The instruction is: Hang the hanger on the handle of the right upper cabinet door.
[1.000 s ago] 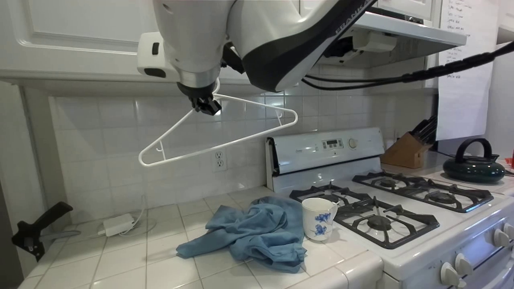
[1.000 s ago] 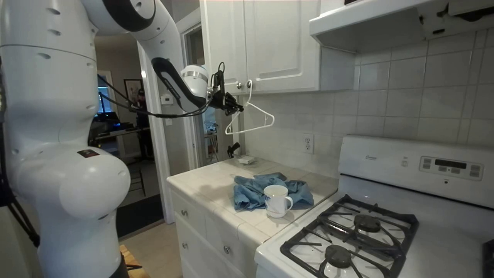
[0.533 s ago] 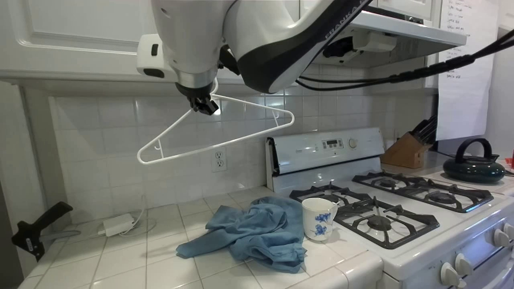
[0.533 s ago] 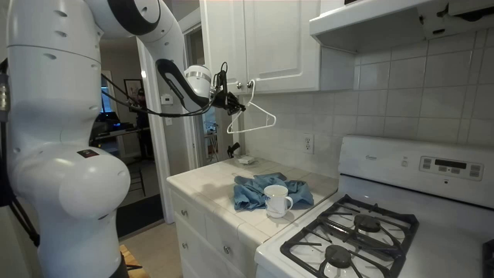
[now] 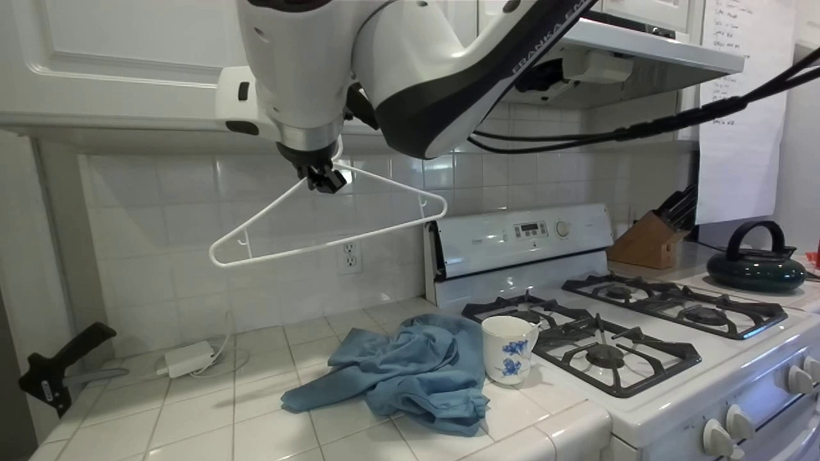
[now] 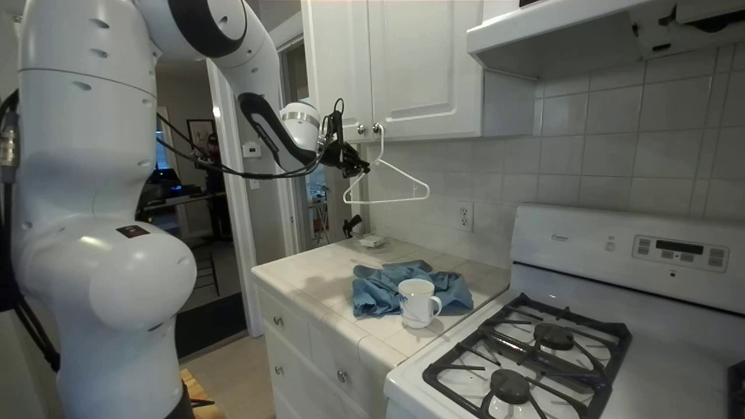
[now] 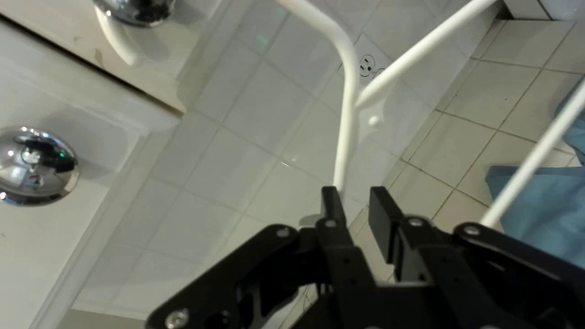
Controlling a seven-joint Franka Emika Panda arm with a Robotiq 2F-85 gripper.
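The white hanger (image 6: 387, 201) hangs below the right upper cabinet door (image 6: 428, 64). Its hook goes up to that door's round metal knob (image 6: 377, 127); in the wrist view the hook's end shows behind the knob (image 7: 135, 9). The hanger (image 5: 327, 244) also shows in an exterior view, where the arm hides the knob. My gripper (image 7: 355, 196) is partly open, with a gap between its fingers and nothing in it. One sloping side of the hanger (image 7: 349, 91) passes behind the left fingertip in the wrist view. Whether they touch is unclear.
The left door's knob (image 6: 361, 128) is close beside. Below are a blue cloth (image 5: 416, 371), a white mug (image 5: 509, 349) and a white adapter (image 5: 188, 358) on the tiled counter (image 5: 275, 429). The stove (image 6: 582, 244) and range hood (image 6: 559, 35) stand to the side.
The gripper has moved slightly down. The hanger has lowered and swung, its far end now out away from the gripper, and its hook now meets the knob. The gripper appears to have let go.
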